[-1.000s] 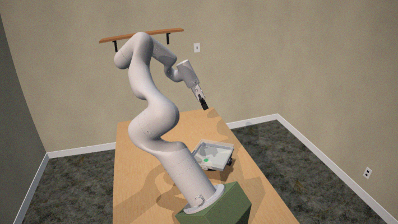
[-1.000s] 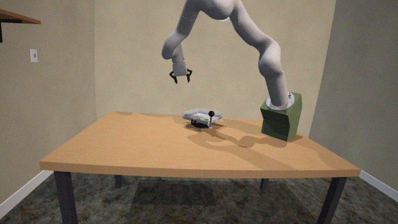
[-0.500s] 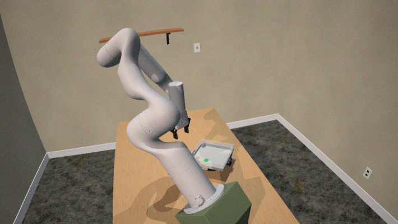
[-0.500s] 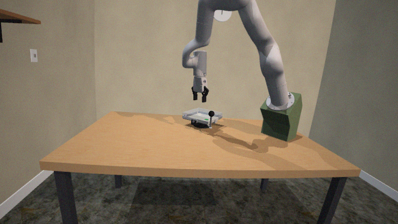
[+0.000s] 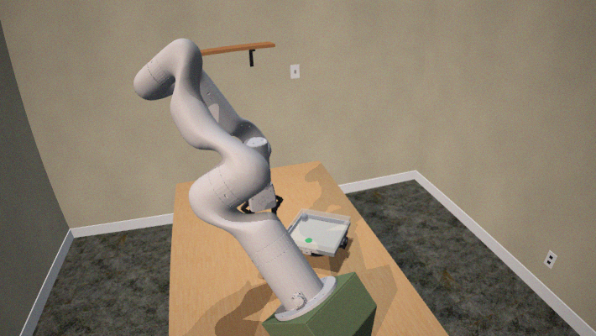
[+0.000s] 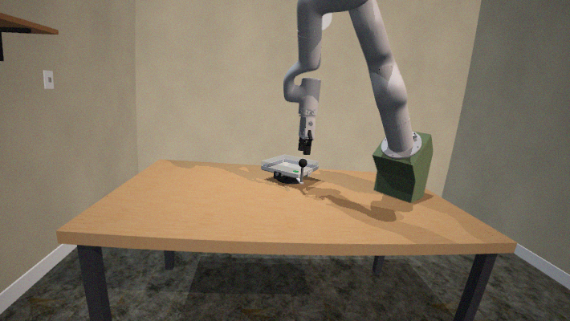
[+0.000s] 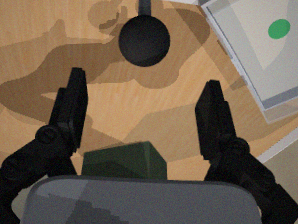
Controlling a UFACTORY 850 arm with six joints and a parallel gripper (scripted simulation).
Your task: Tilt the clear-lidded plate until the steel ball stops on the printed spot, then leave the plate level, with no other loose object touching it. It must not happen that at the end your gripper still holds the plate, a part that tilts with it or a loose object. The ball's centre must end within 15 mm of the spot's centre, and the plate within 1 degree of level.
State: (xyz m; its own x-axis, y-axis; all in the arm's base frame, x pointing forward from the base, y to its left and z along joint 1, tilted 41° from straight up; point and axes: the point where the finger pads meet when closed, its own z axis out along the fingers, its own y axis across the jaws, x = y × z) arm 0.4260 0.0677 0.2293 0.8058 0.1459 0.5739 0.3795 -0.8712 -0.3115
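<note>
My fingers [image 5: 261,207] [image 6: 305,149] stand wide apart with nothing between them, above the black knob [image 6: 303,163] [image 7: 144,40]. In the wrist view the knob is just ahead of the tips, on a stem [image 6: 302,174] [image 7: 144,7], roughly centred sideways. The plate [image 5: 321,233] [image 6: 277,171] [image 7: 260,55] sits lower than the fingers, ahead and to their right in that same view, raised over the tabletop [image 5: 210,252] [image 6: 241,209] [image 7: 25,30].

I judge the real work still to be done. From the top, the ball [image 5: 305,216] lies by a corner of the plate, well apart from the green spot [image 5: 309,240] [image 6: 295,171] [image 7: 279,28]. Tilting, stopping the ball, levelling and letting go all remain; I can't tell how level the plate is.

For room, the plate's near edge and corner are my worry: the right finger has less side clearance than the left. I'd come down slowly over the knob, which I take for the tilt handle, keeping that finger off the lid's edge

fingers [image 5: 264,207] [image 6: 305,149] lower, seemingly nearer black knob [image 6: 303,163] [image 7: 144,41]
</note>
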